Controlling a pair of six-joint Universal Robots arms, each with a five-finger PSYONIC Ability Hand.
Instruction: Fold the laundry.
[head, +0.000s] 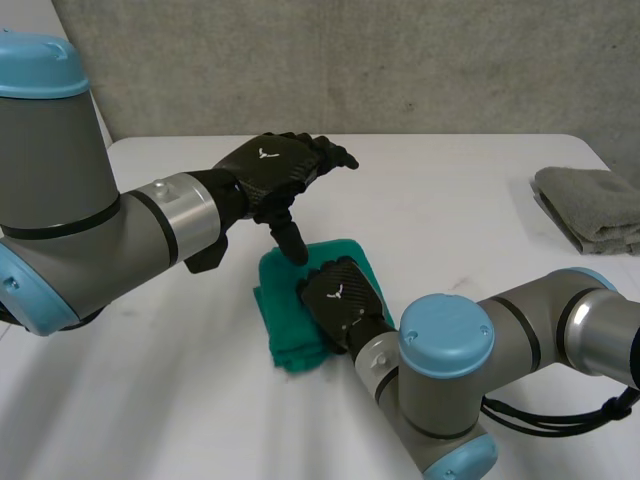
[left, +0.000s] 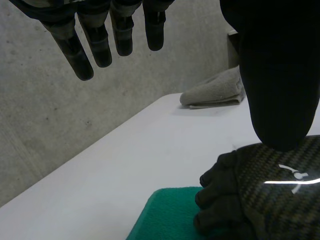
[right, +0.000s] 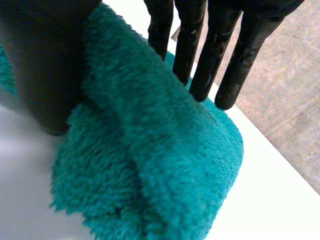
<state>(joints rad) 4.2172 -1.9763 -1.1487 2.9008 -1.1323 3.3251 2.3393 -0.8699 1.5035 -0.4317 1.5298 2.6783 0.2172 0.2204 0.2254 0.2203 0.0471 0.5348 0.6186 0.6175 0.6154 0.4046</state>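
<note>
We see the white table (head: 470, 220) spreading under both hands, with a grey wall (head: 350, 60) beyond their fingertips. The left arm (head: 60, 220) and the right arm (head: 470, 350) both reach in towards the middle.

A green towel (head: 280, 325), folded into a thick pad, lies under the right hand's palm and below the left hand's thumb. A grey towel (head: 595, 205), also folded, lies well apart from both hands, out beyond the right arm.

The left hand (head: 275, 170) hangs above the green towel's far edge, spread wide with straight fingers (left: 100, 45). Its thumb (head: 292, 240) points down at that edge, and we cannot tell whether it touches.

The right hand (head: 342, 295) lies on the green towel's middle. A thick fold rises between its thumb (right: 45, 75) and its straight fingers (right: 200, 55), which pinch it from both sides.
</note>
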